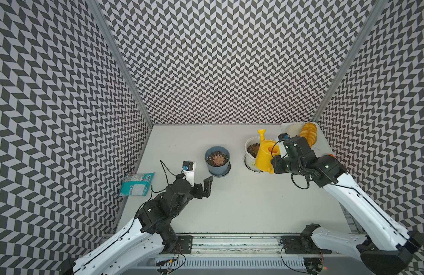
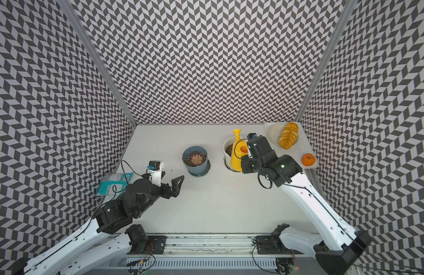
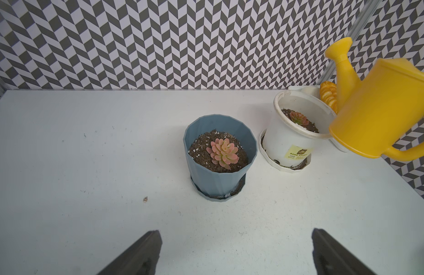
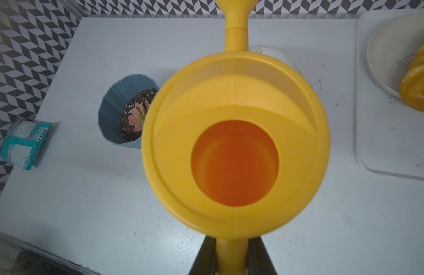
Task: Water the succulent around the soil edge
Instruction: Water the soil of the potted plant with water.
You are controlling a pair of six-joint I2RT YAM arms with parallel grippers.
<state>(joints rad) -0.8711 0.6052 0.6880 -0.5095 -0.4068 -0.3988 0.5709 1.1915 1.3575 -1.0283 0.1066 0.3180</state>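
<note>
Overhead, the right jaws are clenched on the handle of the yellow can, which hangs tilted above the desk. Its body overlaps the near rim of the white pot and its spout points at the back wall. The left jaws are spread wide and grasp nothing. The blue pot stands ahead of them, well apart. The packet lies at the desk's left edge against the wall, and the tray fills the back right corner. The middle and front of the desk lie open between the arms. Count: two pots on saucers, a pink succulent in the blue one and a smaller succulent in the white, one can, one tray bearing one plate, one bread and one orange fruit, and one packet.
</note>
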